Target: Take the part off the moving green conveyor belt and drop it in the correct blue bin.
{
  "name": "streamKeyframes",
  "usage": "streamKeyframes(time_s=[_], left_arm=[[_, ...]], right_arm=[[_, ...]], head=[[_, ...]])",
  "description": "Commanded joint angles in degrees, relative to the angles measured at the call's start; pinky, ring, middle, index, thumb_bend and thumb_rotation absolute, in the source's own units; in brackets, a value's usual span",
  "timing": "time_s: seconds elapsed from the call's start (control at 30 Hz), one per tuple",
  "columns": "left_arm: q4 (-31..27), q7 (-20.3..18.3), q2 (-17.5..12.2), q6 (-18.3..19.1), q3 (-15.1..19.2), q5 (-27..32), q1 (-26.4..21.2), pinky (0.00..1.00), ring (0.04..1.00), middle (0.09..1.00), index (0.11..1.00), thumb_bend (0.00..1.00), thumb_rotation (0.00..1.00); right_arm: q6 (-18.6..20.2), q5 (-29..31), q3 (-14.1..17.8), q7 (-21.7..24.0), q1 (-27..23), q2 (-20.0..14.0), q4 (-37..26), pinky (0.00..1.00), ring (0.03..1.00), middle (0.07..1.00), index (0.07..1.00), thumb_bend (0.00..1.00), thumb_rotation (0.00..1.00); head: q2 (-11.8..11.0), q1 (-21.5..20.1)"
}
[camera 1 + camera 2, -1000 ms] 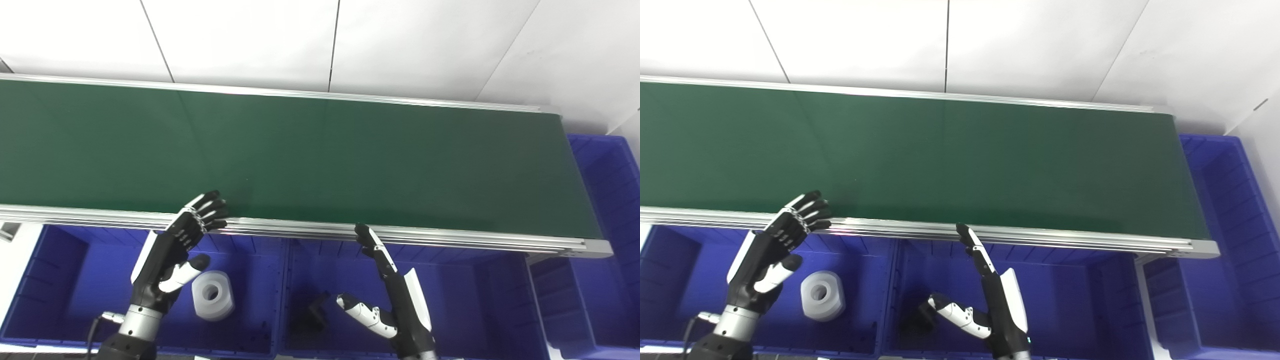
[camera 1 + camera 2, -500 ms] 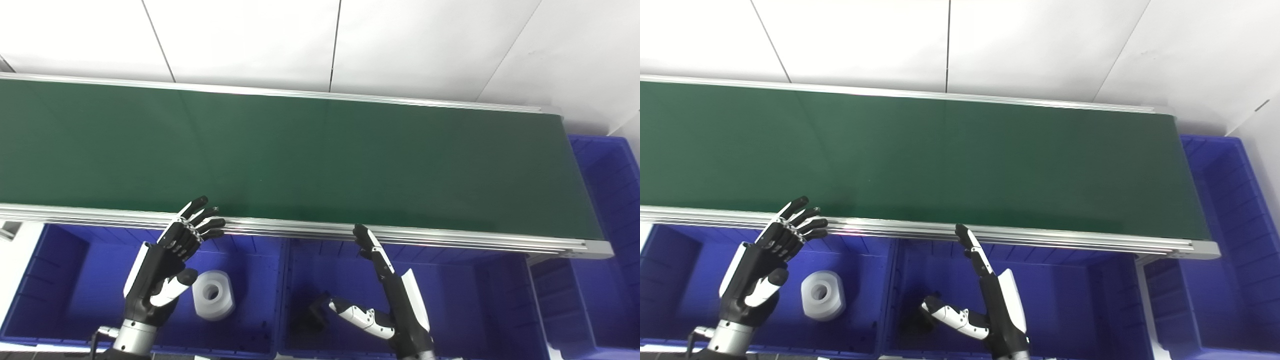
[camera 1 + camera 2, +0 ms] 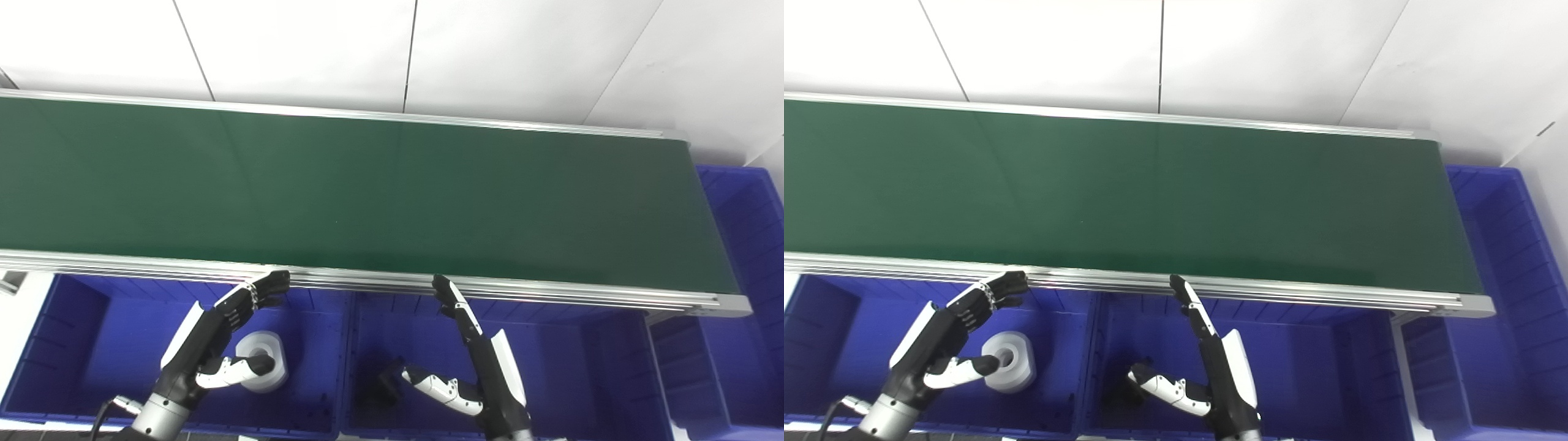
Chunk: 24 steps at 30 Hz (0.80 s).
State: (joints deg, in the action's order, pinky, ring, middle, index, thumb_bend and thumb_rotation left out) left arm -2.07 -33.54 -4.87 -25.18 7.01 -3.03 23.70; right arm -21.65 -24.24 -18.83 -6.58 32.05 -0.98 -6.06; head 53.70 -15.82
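Looking down, you see the green belt (image 3: 367,190) running across with no part on it. Below its near rail (image 3: 367,282) sit blue bins.

Your left hand (image 3: 214,343) hangs over the left bin (image 3: 73,343). Its fingers (image 3: 263,291) are close together and curled a little, holding nothing, and their tips are near the rail. Its thumb sticks out over the white part (image 3: 263,361), which lies in that bin. You cannot tell if the thumb touches it.

Your right hand (image 3: 471,361) hangs over the middle bin (image 3: 551,361). Its fingers (image 3: 450,300) are straight and close together, pointing up at the rail. Its thumb sticks out to the side, near a black part (image 3: 386,386) in that bin. This hand holds nothing.
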Motion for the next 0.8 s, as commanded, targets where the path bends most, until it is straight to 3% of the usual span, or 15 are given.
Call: streamKeyframes(time_s=[0.0,0.23,0.33,0.5,0.77], left_arm=[[-2.26,6.05,-2.67,-1.75,-3.33,-1.72,0.63,0.78,0.831,0.860,0.823,0.84,0.62],[-2.32,22.81,-11.14,-1.75,-15.40,-5.08,0.78,0.78,0.829,0.860,0.821,0.83,0.64],[-1.95,28.13,-13.61,-1.75,-19.32,-4.93,0.25,0.79,0.836,0.860,0.823,0.83,0.64],[-0.67,32.01,-15.13,-1.75,-22.12,-1.94,-1.12,0.82,0.853,0.861,0.829,0.82,0.63],[0.23,34.69,-14.85,-1.75,-23.16,-0.35,-1.96,0.79,0.831,0.850,0.829,0.79,0.64]], right_arm=[[-0.41,-0.09,-0.23,-0.10,0.59,0.49,-1.41,0.89,0.921,0.933,0.955,0.71,0.66],[-0.21,0.55,-0.40,0.19,0.85,0.58,-1.70,0.88,0.924,0.940,0.956,0.72,0.65],[-0.34,0.39,-0.39,0.11,0.76,0.56,-1.58,0.89,0.923,0.937,0.955,0.72,0.66],[-0.03,0.16,-0.28,0.17,0.70,0.48,-1.70,0.89,0.920,0.931,0.953,0.71,0.65],[0.16,0.29,-0.21,0.53,0.60,0.10,-1.93,0.89,0.920,0.931,0.951,0.71,0.66]], head=[[0.09,0.15],[0.16,-0.04],[0.18,-0.05],[0.19,-0.06],[0.23,0.03]])
